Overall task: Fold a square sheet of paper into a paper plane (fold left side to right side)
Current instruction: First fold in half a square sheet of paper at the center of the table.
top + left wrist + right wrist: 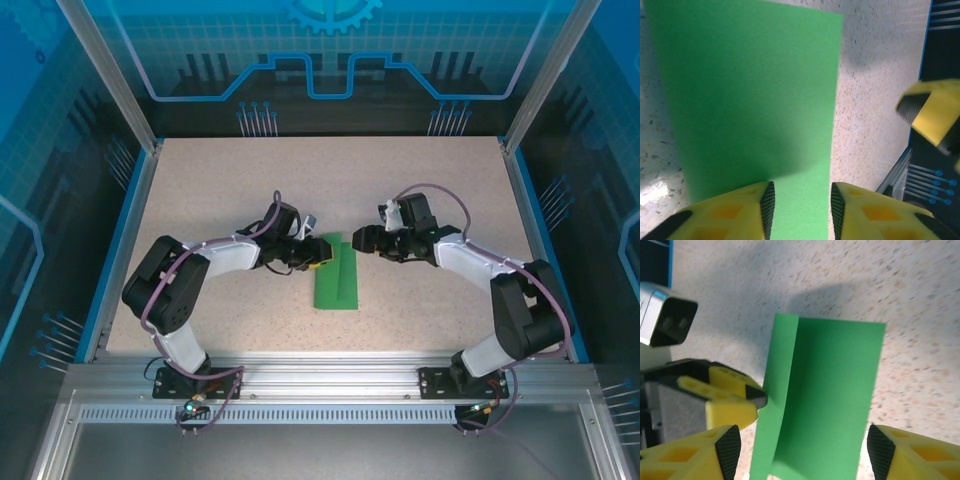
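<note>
The left gripper hangs low over one end of the square sheet of paper. Its jaws stand a moderate way apart and clamp nothing, and the green runs beneath the gap. The right gripper faces it from the opposite side, jaws spread wide and likewise empty, straddling the sheet's width.

To an onlooker, the sheet lies at mid-table on the speckled table, between the two grippers. It is a narrow rectangle rather than a square, so the side-to-side fold appears made. In the right wrist view, the long edge beside a left finger lifts slightly off the layer below.

Both grippers probably sit low and close so that either can press that springy edge flat and sharpen the crease. Left loose, the paper could reopen or slide.
</note>
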Robot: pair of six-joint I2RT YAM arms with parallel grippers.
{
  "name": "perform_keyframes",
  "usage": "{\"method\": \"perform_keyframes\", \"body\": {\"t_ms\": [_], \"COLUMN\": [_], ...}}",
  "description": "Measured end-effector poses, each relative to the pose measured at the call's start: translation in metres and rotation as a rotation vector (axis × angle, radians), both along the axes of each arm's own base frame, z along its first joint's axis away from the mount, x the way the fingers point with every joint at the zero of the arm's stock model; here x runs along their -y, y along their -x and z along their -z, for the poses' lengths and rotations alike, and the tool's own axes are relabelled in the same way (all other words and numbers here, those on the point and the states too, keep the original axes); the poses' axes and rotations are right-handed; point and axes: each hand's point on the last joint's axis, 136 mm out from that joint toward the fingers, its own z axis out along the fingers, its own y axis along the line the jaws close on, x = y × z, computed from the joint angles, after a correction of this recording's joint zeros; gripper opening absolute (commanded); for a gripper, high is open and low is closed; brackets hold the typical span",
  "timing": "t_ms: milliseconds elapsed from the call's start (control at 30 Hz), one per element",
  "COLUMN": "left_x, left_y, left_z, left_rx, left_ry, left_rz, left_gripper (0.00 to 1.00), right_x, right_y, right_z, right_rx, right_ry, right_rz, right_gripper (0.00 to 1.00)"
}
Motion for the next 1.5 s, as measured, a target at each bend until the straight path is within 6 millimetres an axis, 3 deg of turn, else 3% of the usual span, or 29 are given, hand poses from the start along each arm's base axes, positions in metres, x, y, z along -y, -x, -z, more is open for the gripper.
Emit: {"method": "perform_keyframes", "body": {"t_ms": [200,367,533,733,1167,1500], "left_x": [-0.001,-0.001,-0.001,-0.002,-0.024,-0.008], "left_y": [-0.005,-0.004,-0.003,-0.002,-0.001,0.002], "left_z": [-0.001,0.001,0.002,0.003,0.002,0.025], "left_rx": [0.013,0.007,0.003,0.0,0.047,-0.001], "left_ry": [-0.021,-0.035,-0.041,-0.052,-0.187,-0.228], "left_rz": [-0.018,-0.02,-0.018,-0.02,-0.048,-0.005], "left_gripper": [0.15,0.11,0.1,0.17,0.51,0.56], "right_x": [-0.023,-0.044,-0.057,-0.053,-0.027,-0.02], "right_y": [0.008,0.014,0.01,0.007,0.009,0.011], "right_z": [0.019,0.038,0.034,0.035,0.06,0.071], "right_rx": [-0.106,-0.189,-0.187,-0.179,-0.207,-0.22], "right_ry": [-0.075,-0.095,-0.111,-0.064,0.13,0.188], "right_rz": [-0.041,-0.079,-0.103,-0.101,-0.067,-0.064], "right_gripper": [0.62,0.53,0.32,0.05,0.05,0.07]}}
